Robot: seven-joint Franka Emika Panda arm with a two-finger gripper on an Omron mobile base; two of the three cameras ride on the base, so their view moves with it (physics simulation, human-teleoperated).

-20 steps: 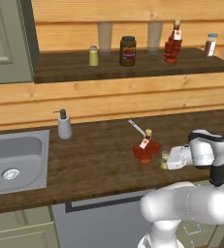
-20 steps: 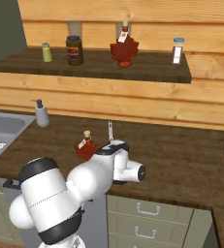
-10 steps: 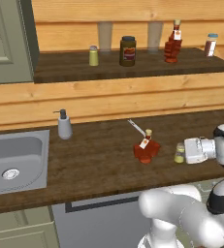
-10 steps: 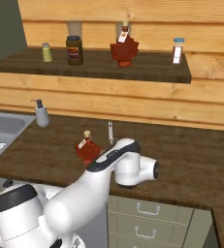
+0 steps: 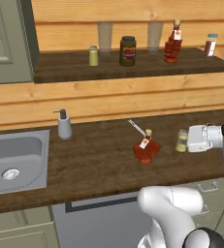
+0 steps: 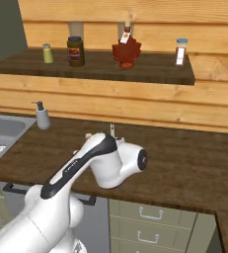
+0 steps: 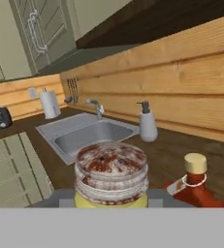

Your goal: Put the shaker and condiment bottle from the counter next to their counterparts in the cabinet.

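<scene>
Left base view: the hand [image 5: 188, 139] reaches in from the right edge and sits low over the dark wooden surface [image 5: 99, 160], its end against the yellow-green shaker [image 5: 182, 141], which stands upright. The fingers are hidden behind the shaker, so I cannot tell from this side whether they press on it. Just left of the shaker, the red condiment bottle [image 5: 146, 148] stands upright on the surface. Further left a grey soap pump [image 5: 64, 125] stands near the steel sink [image 5: 14, 162]. Above, on the cabinet floor [image 5: 60, 72], stand the twin shaker [image 5: 93, 55], a dark brown jar [image 5: 128, 51], the twin red bottle [image 5: 173, 45] and, far right, a reddish-brown shaker [image 5: 210, 44]. The grey-green cabinet door [image 5: 7, 41] shows at the upper left.

Right base view: the white arm [image 6: 105, 163] crosses the middle of the surface and covers the shaker and the bottle on it. The cabinet things stand in the same order, the twin shaker at far left and the reddish-brown shaker at far right.

Hand view: the shaker's pale cap [image 7: 111, 167] fills the low centre, right between the finger tips, with its yellow-green body just below; the grip itself is cut off by the bottom of the view. The condiment bottle's tan cap and red shoulder rise just right of it. Beyond stand the soap pump and the sink.
</scene>
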